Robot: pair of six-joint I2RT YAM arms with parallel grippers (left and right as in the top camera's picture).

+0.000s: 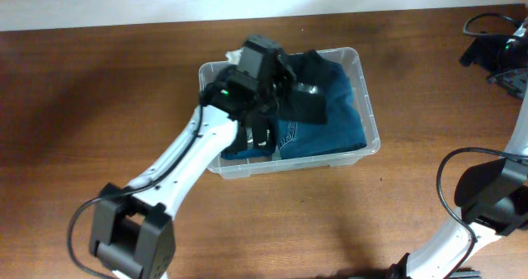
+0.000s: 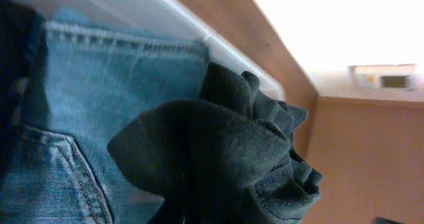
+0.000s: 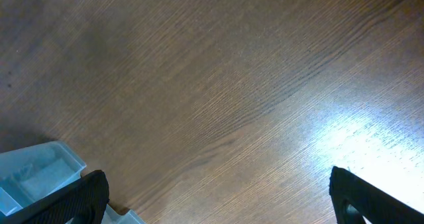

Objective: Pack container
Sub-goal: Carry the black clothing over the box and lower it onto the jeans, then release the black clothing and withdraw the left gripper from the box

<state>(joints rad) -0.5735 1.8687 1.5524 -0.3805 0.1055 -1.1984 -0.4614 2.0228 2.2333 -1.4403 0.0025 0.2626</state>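
Note:
The clear plastic container [image 1: 370, 130] stands in the middle of the table, and its rim also shows in the left wrist view [image 2: 165, 18]. Folded blue jeans [image 1: 330, 126] lie inside it and fill the left part of the left wrist view [image 2: 86, 98]. My left gripper [image 1: 262, 133] is above the container's middle. It is shut on a bunched dark garment [image 2: 218, 151], which hides the fingers. The dark garment [image 1: 307, 93] lies over the jeans. My right gripper [image 3: 218, 191] is open and empty over bare wood, far right of the container [image 1: 488, 52].
The brown wooden table [image 1: 99, 106] surrounds the container. Black cables [image 1: 487, 23] lie at the back right corner. A pale plastic piece [image 3: 36, 174] shows at the lower left of the right wrist view.

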